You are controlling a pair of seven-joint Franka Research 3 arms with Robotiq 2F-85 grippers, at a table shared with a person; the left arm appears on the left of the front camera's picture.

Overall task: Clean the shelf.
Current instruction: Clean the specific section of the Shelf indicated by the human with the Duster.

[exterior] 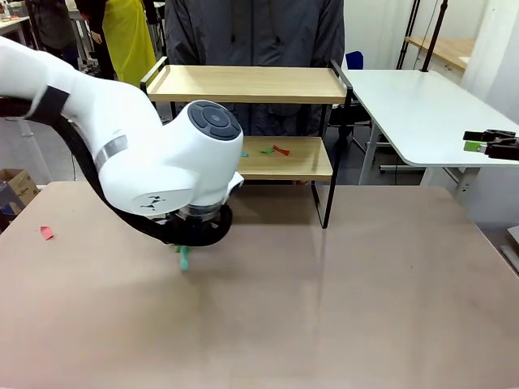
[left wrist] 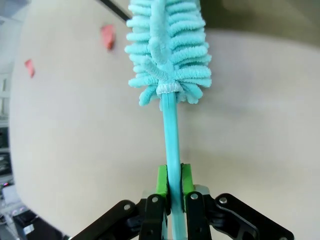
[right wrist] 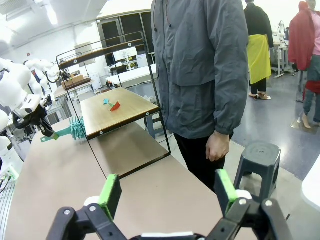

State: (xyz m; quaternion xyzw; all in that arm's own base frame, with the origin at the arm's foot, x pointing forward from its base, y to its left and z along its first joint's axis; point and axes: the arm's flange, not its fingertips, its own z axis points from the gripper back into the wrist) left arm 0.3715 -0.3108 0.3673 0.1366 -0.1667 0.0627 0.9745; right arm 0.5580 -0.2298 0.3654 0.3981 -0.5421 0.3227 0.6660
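My left tool pinches the teal duster by its handle over the table. My right tool stands spread. The shelf sits at the table's far edge, with scraps on its lower board.

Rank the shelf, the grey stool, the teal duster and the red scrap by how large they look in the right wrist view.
1. shelf
2. grey stool
3. teal duster, which is farther from the camera than the stool
4. red scrap on the shelf

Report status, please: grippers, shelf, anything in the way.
Left gripper shut on duster. Right gripper open, empty. Shelf: coloured scraps on lower board. Person stands behind it.
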